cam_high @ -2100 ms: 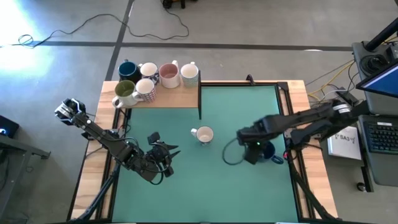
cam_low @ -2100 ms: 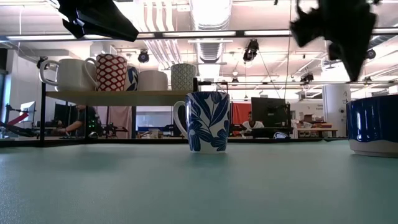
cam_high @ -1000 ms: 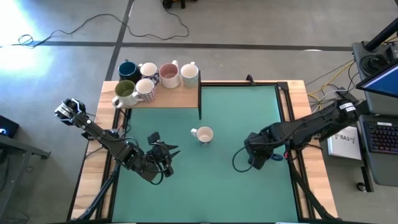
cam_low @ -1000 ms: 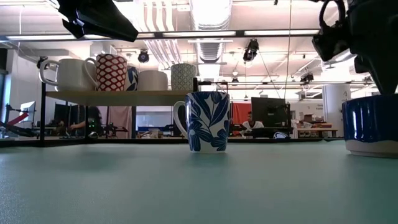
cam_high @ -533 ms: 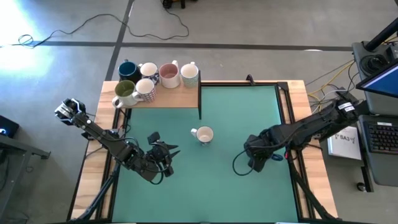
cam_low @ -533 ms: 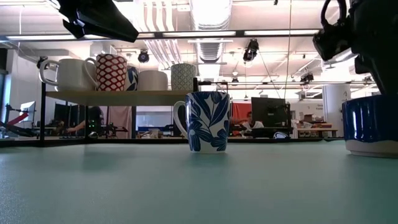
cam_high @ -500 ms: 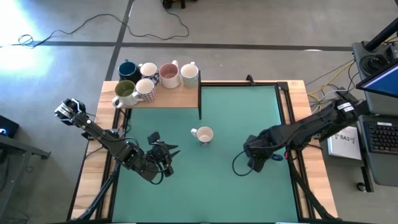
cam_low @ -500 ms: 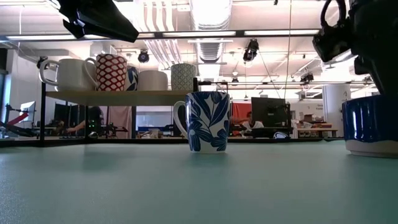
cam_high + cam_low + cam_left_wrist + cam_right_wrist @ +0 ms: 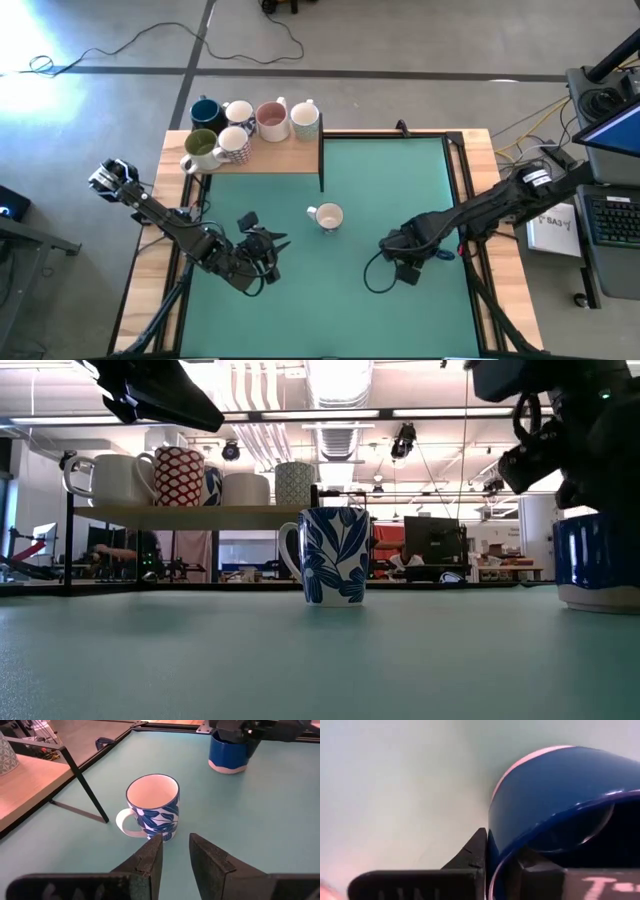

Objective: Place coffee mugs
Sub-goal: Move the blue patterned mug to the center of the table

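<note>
On the green surface (image 9: 340, 290), seen from above, the right pincer (image 9: 408, 255) stood over the dark blue mug (image 9: 432, 250) near the right edge, its arm covering most of it. The leaf-patterned mug (image 9: 327, 217) sat at mid-surface, well apart from both arms, and the left pincer (image 9: 262, 250) waited nearby over the surface. Six mugs stood grouped on the wooden shelf (image 9: 290, 158) at the far left corner.

From surface height, the dark blue mug (image 9: 597, 565) rested upright on the surface at the right, with the right arm directly above its rim; the leaf-patterned mug (image 9: 332, 555) stood upright at centre.

Past the left wrist, the leaf-patterned mug (image 9: 151, 806) lay straight ahead, handle turned to one side, with the left pincer (image 9: 175, 852) partly parted and holding nothing.

At the right wrist, the mug's blue wall (image 9: 555, 795) sat between the fingers, one outside and one inside the rim: the right pincer (image 9: 501, 855) was clenched on the dark blue mug. Judged from this, the shift toward the middle of the surface belonged to the right arm, with the mug's axis vertical.
</note>
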Tool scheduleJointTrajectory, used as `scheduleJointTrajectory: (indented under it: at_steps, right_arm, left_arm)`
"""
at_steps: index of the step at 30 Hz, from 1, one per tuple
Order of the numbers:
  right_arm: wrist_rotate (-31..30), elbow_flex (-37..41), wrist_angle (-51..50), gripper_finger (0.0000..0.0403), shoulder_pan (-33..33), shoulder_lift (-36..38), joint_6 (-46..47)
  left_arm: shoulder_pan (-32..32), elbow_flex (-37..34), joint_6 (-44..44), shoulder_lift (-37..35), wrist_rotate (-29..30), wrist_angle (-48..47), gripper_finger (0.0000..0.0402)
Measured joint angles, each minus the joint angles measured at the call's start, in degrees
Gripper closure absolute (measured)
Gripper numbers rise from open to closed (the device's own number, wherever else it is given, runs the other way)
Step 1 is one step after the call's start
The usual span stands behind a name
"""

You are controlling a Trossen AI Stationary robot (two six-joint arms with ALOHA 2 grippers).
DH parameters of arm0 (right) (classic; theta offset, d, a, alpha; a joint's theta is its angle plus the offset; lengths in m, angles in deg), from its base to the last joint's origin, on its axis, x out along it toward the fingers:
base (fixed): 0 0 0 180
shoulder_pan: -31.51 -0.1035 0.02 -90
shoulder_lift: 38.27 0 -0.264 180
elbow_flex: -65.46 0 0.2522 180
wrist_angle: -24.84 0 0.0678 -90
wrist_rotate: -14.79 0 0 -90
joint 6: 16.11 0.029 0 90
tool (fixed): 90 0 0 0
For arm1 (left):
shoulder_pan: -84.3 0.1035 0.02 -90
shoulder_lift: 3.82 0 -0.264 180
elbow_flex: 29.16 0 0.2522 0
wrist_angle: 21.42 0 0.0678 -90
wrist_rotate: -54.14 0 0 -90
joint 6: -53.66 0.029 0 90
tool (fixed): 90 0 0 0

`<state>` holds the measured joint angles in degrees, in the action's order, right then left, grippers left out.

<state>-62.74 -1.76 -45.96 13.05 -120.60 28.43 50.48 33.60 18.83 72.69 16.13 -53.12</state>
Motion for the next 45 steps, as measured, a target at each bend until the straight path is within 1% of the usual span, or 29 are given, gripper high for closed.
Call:
scheduleJointTrajectory:
  at_steps: [2,5,9,15,20,23,28,34,39,41,45]
  right_arm:
    - [1.95,-1.16,0.70,0.0385,-0.02,-1.04,-0.95]
    - [2.89,-4.50,0.98,0.0386,-0.04,-3.27,-2.02]
    - [2.67,-11.53,1.39,0.0387,-0.02,-7.68,-4.03]
    - [2.49,-23.68,0.43,0.0388,-0.02,-17.36,-9.03]
    - [2.38,-32.23,-2.67,0.0388,-0.02,-24.55,-13.66]
    - [1.30,-36.10,-4.57,0.0388,-0.04,-27.80,-14.76]
    - [0.63,-42.39,-6.34,0.0389,0.48,-32.17,-14.36]
    - [1.00,-50.12,-7.46,0.0389,2.23,-35.80,-13.52]
    - [-0.68,-52.69,-8.59,0.0387,4.27,-37.07,-14.19]
    - [-0.51,-53.43,-9.33,0.0375,4.86,-37.44,-14.55]
    - [-0.32,-55.30,-11.41,0.0332,5.10,-37.03,-17.69]
  left_arm:
    - [0.01,0.00,0.00,0.00,0.00,0.02,0.0322]
    - [0.08,0.00,-0.08,0.00,0.00,0.03,0.0322]
    - [0.08,0.00,-0.18,0.00,0.00,0.04,0.0322]
    - [0.12,0.00,0.15,0.00,0.01,0.07,0.0322]
    - [0.14,0.00,0.22,-0.02,0.14,0.04,0.0322]
    - [0.19,0.00,0.81,-0.02,0.19,0.04,0.0322]
    - [0.19,0.00,2.09,-0.15,3.36,-0.05,0.0322]
    - [0.16,0.35,2.80,-0.50,4.17,-0.20,0.0322]
    - [0.16,0.45,2.80,-0.52,4.08,-0.54,0.0322]
    - [0.16,0.42,2.75,-0.55,4.08,-0.65,0.0322]
    - [0.16,0.39,1.58,-0.55,4.05,-0.68,0.0322]
